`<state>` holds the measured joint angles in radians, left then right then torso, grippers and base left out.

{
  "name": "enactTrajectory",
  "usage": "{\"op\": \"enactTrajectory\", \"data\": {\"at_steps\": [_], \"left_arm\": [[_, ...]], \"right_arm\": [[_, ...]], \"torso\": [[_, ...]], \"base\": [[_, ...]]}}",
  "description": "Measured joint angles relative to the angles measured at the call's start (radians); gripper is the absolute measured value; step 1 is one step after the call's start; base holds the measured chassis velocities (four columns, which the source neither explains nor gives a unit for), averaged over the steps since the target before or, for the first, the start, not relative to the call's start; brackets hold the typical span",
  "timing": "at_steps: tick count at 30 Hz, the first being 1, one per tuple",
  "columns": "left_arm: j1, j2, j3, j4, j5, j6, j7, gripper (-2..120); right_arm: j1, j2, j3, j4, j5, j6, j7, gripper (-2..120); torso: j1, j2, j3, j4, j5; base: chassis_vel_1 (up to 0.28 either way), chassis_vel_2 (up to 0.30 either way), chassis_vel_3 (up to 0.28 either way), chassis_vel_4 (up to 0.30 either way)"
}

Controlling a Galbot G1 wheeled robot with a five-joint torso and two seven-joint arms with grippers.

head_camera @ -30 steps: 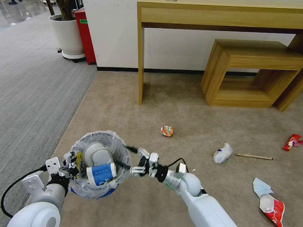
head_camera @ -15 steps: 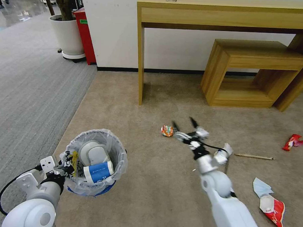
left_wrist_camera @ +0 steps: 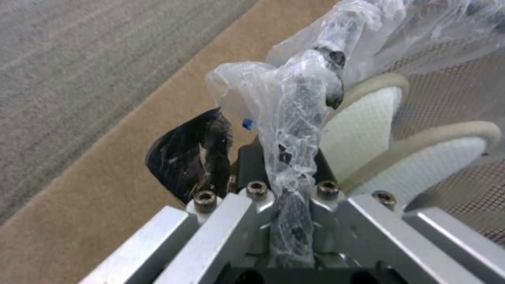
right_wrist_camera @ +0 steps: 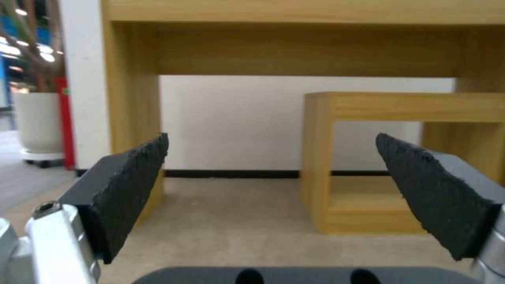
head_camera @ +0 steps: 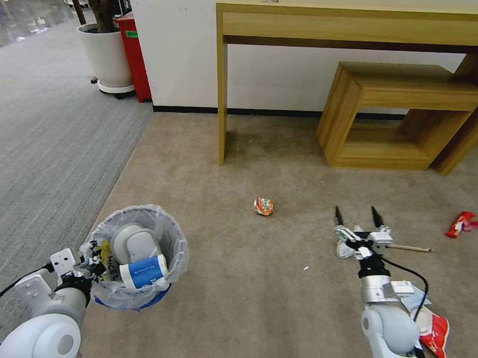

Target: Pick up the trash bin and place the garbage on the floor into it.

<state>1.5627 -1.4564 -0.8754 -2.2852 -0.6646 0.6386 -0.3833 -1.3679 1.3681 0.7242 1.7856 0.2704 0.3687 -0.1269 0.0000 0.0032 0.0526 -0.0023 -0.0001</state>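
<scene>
Now the right gripper (head_camera: 357, 217) hangs empty, jaws wide apart, above the white tissue (head_camera: 345, 249) on the beige carpet (head_camera: 234, 314); the collecting step is in hand. Next it must drop and straddle that wad. Meanwhile the left gripper (head_camera: 90, 261) is clamped on the trash bin (head_camera: 134, 259)'s lined rim, 1 blue paper cup (head_camera: 140, 270) inside.

The lined blue trash bin (head_camera: 134, 259), holding slippers and a cup, hangs at 8 o'clock; garbage (head_camera: 263, 206) dots the beige floor (head_camera: 245, 304).

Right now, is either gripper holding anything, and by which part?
The left gripper holds the trash bin by its liner-covered rim. The right gripper is open and holds nothing.
</scene>
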Motion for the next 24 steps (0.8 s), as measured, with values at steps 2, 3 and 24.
{"op": "enactTrajectory", "data": {"at_steps": [2, 3, 24], "left_arm": [[0.005, 0.003, -0.005, 0.001, 0.008, -0.025, -0.008, 1], [0.005, 0.003, -0.005, 0.001, 0.008, -0.025, -0.008, 1], [0.017, 0.003, 0.012, 0.023, 0.095, -0.073, 0.018, 1]], "right_arm": [[-0.010, 0.004, 0.023, 0.002, -0.007, 0.007, 0.000, 100], [-0.010, 0.004, 0.023, 0.002, -0.007, 0.007, 0.000, 100], [-0.014, 0.019, 0.036, -0.009, -0.006, 0.046, -0.024, 100]], "torso": [[0.000, 0.000, 0.000, 0.0001, 0.0001], [0.000, 0.000, 0.000, 0.0001, 0.0001], [0.000, 0.000, 0.000, 0.0000, 0.0000]], "base": [[0.000, 0.000, 0.000, 0.000], [0.000, 0.000, 0.000, 0.000], [0.000, 0.000, 0.000, 0.000]]}}
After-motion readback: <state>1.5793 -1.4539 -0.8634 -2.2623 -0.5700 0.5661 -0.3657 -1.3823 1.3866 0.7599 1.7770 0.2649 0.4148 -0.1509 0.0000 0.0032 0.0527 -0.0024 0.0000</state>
